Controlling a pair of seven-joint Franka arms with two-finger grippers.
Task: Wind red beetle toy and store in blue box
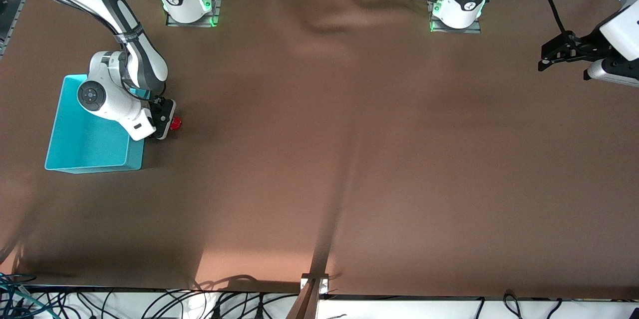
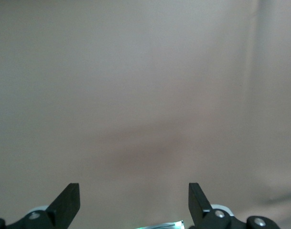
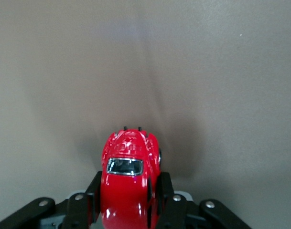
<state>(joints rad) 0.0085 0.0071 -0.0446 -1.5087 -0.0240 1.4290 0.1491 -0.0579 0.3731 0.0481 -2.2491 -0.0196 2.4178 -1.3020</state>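
Note:
The red beetle toy (image 1: 175, 123) is gripped by my right gripper (image 1: 167, 122), just beside the blue box (image 1: 80, 147) on the side toward the left arm's end, low over the brown table. In the right wrist view the glossy red toy (image 3: 129, 176) sits between the black fingers (image 3: 93, 195), which press on both its sides. The box looks empty where it shows; my right arm covers part of it. My left gripper (image 1: 546, 61) is open and empty, held in the air at the left arm's end of the table; its fingertips (image 2: 69, 198) stand wide apart over bare cloth.
A brown cloth (image 1: 319, 159) with soft folds covers the table. The arm bases (image 1: 189, 2) stand along the edge farthest from the front camera. Cables hang at the nearest edge (image 1: 150, 304).

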